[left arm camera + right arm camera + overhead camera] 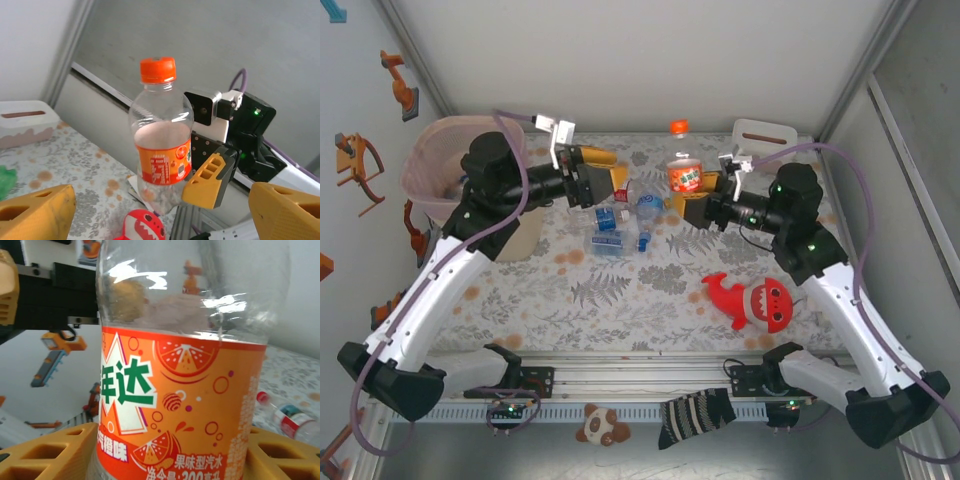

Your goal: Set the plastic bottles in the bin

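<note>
A clear plastic bottle [685, 172] with an orange label and orange cap stands upright above the patterned table, my right gripper [682, 200] shut on its lower body. In the right wrist view the bottle [182, 390] sits between both yellow fingers [45, 452]. My left gripper [618, 172] hangs open just left of it, facing the bottle [161, 145] with nothing between its wide yellow fingers [35, 210]. Several small bottles [610, 222] lie on the table below the grippers; one with a red cap [287, 417] lies at the back of the group. The pink bin [428, 150] stands at the far left, behind my left arm.
A red shark plush [755, 300] lies at front right of the table, also low in the left wrist view as the shark [142, 225]. A small white slotted box [765, 133] sits at the back right. Enclosure walls close in the back and sides.
</note>
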